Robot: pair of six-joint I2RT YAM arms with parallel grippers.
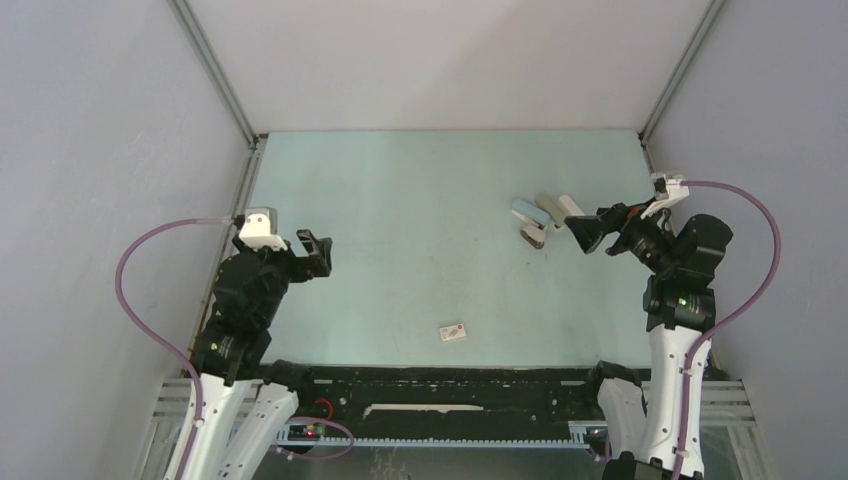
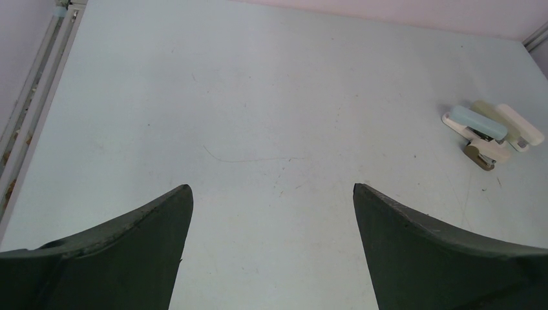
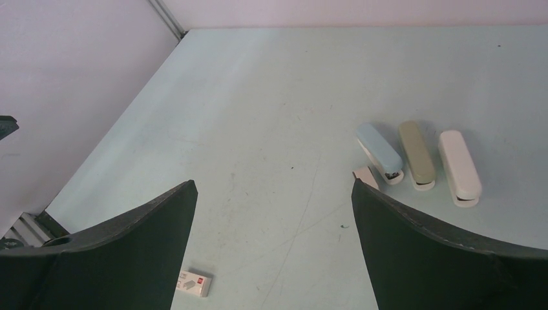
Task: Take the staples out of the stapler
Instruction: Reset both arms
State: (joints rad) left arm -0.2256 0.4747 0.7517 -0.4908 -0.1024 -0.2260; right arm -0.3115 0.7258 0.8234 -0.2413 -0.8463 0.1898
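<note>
Right gripper gapes wide, holding nothing — the pale-blue stapler lies near it on the table. Left gripper likewise spread, empty. Only right-wrist and top views catch the small white box — contents unseen.

Three slim staplers, one squat brown item, one small white box

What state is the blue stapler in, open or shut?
Shut, it seems: the stapler lies flat on the table, blue top down along its white base, nothing swung open.
</note>
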